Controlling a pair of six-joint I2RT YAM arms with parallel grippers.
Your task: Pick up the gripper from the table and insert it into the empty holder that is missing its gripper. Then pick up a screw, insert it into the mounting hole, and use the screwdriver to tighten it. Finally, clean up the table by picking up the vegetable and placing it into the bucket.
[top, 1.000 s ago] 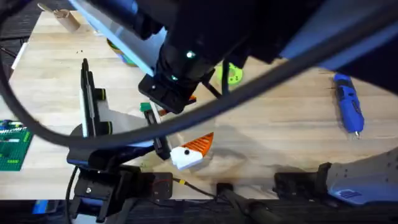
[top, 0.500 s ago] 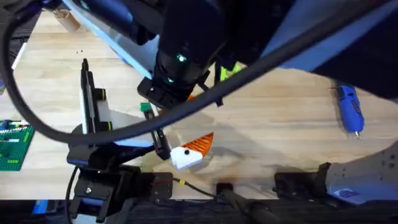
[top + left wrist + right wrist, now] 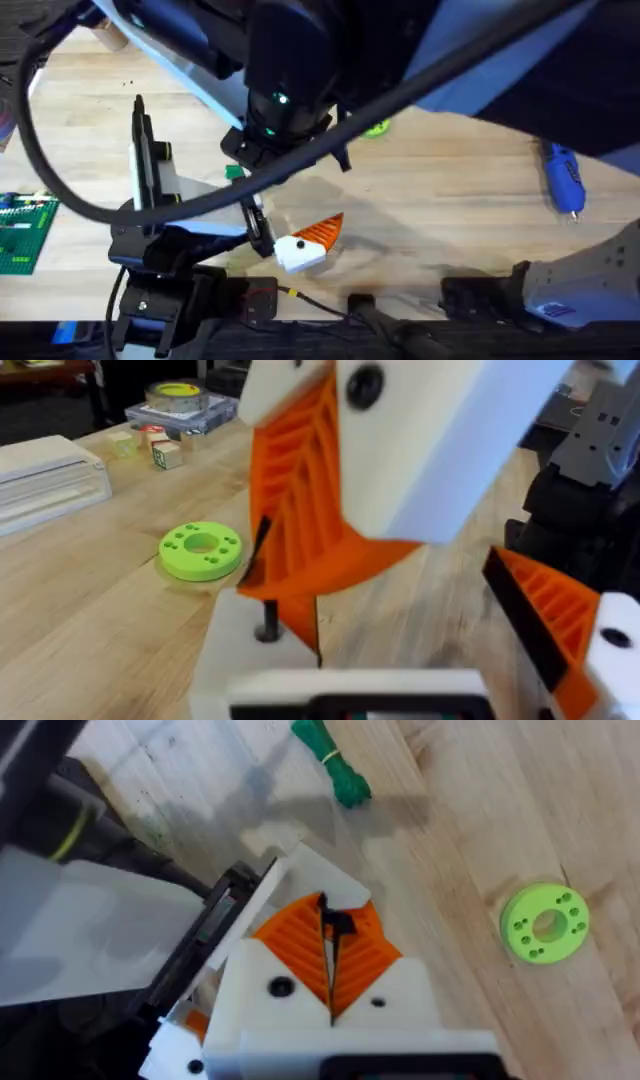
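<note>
**We see the orange fingertip sitting in the white holder, near the table's front edge.**
The orange fingertip (image 3: 310, 575) is ribbed and pointed, half hidden behind the right gripper's (image 3: 328, 935) closed pads. Just below is the white holder (image 3: 235, 650) of the left gripper (image 3: 420, 660), whose fingers are spread wide. The blurred right arm (image 3: 300, 60) hides the table's middle and part of a green disc (image 3: 377, 128).

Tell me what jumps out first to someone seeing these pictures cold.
A big dark arm hangs close under the overhead camera, blocking the upper middle of the wooden table. Below it the right gripper presses its orange ribbed pads together right by a white holder. The bright green disc beside it and the blue screwdriver lying alone at the table's right edge catch the eye next.
</note>
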